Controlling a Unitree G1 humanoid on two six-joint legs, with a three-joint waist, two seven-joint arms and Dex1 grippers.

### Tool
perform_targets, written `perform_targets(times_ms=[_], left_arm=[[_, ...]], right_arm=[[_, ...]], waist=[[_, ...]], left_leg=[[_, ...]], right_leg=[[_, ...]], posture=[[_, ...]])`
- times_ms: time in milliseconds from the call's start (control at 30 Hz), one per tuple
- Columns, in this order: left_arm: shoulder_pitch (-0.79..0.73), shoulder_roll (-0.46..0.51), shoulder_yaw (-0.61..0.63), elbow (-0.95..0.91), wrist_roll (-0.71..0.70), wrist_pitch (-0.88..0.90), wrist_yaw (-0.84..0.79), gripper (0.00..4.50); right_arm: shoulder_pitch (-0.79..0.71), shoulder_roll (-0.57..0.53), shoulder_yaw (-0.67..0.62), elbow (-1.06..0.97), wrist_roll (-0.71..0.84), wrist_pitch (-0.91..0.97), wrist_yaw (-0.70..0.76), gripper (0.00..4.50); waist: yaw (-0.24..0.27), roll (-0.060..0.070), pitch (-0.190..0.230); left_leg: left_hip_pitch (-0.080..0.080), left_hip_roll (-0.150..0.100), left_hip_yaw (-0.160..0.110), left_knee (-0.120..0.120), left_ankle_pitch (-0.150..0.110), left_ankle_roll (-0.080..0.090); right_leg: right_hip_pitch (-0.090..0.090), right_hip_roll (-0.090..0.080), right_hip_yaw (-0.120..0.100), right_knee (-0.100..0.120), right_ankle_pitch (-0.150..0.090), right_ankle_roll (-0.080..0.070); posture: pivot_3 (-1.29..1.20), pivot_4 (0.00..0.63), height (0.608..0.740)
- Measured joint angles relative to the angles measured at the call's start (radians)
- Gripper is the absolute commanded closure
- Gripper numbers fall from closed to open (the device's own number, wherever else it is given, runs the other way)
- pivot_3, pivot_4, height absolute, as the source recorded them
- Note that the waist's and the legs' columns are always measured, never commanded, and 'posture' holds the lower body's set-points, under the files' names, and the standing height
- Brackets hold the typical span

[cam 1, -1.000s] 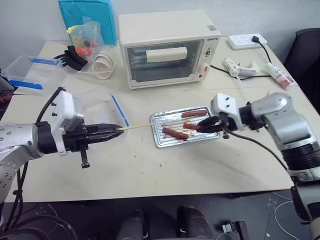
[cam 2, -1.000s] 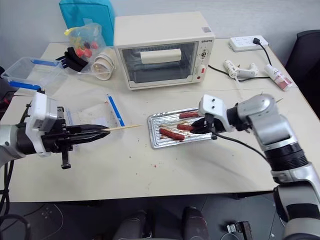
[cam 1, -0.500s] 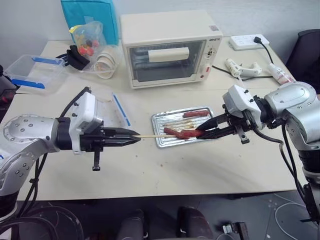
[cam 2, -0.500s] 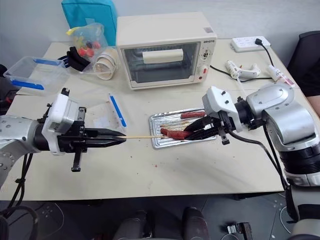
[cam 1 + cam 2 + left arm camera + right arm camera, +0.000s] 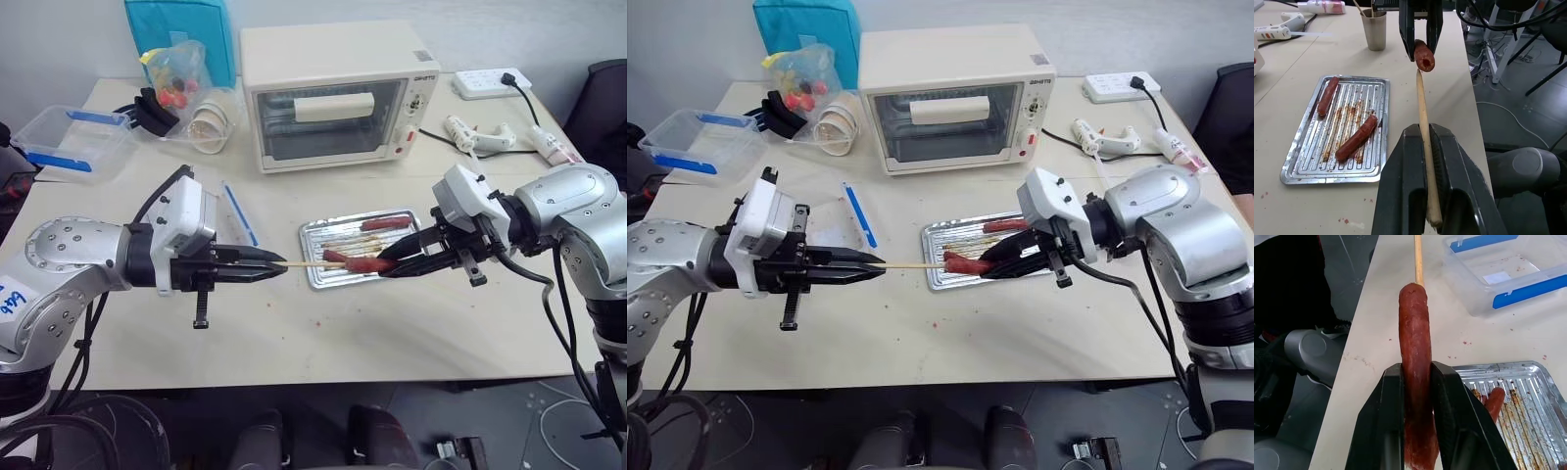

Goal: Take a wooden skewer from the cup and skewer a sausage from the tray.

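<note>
The left gripper [image 5: 277, 265] is clamped on the wooden skewer [image 5: 1422, 115], its tip right at the end of the sausage [image 5: 1415, 338] pinched in the right gripper [image 5: 986, 268] above the tray [image 5: 1378, 88]. Piercing looks imminent; it needs a straight, centred push.

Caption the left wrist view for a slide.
Left gripper aims a thin pale wooden skewer at the reddish-brown sausage held opposite.

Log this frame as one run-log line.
left gripper: shut on thin pale wooden skewer | right gripper: shut on slim reddish-brown sausage | skewer tip at sausage end | shiny metal tray: two sausages
</note>
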Motion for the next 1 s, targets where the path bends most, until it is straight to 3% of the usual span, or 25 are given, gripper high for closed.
perform_targets(times_ms=[1000], left_arm=[[-0.005, 0.028, 0.013, 0.026, 0.017, -0.001, -0.051, 4.50]], right_arm=[[0.035, 0.001, 0.014, 0.055, -0.063, -0.074, 0.021, 3.72]], waist=[[0.000, 0.000, 0.000]], left_leg=[[0.000, 0.000, 0.000, 0.000, 0.000, 0.000]], right_leg=[[0.000, 0.000, 0.000, 0.000, 0.000, 0.000]], posture=[[0.00, 0.150, 0.740]])
